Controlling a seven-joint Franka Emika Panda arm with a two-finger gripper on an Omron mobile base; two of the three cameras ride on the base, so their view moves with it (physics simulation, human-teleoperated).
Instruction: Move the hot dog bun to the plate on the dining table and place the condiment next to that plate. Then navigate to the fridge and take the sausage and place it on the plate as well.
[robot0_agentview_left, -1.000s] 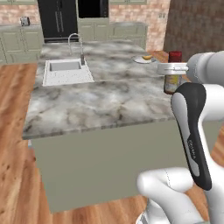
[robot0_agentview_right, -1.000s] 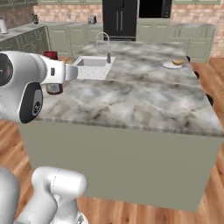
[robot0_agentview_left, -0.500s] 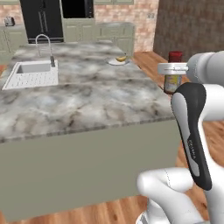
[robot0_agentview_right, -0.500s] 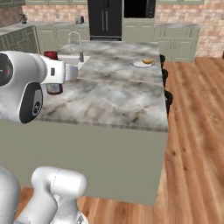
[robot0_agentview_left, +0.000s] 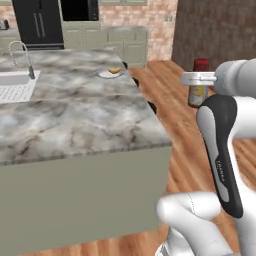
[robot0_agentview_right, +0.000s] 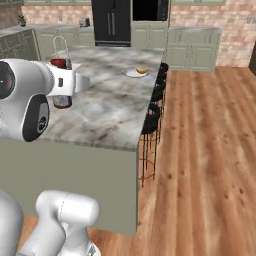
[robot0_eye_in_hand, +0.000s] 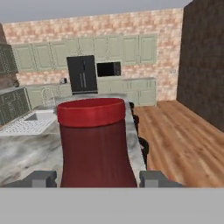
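- I had the gripper (robot0_eye_in_hand: 99, 178) clamped on the small red-capped bottle of dark red-brown condiment (robot0_eye_in_hand: 96, 144), carried in the air off the bench's corner.
- The tan hot dog bun (robot0_agentview_left: 114, 70) already lay on the round pale plate (robot0_agentview_left: 105, 74) near the right edge of the grey-white marble bench (robot0_agentview_left: 75, 120).
- Left, I judged: set the condiment beside that plate, then fetch the sausage from the tall black fridge (robot0_agentview_right: 111, 22) beyond the bench.

Dining table (robot0_agentview_left: 75, 125) topped in veined grey-white marble, smooth; floor (robot0_agentview_right: 200, 150) laid in glossy wood planks; back wall (robot0_eye_in_hand: 144, 24) faced in brick
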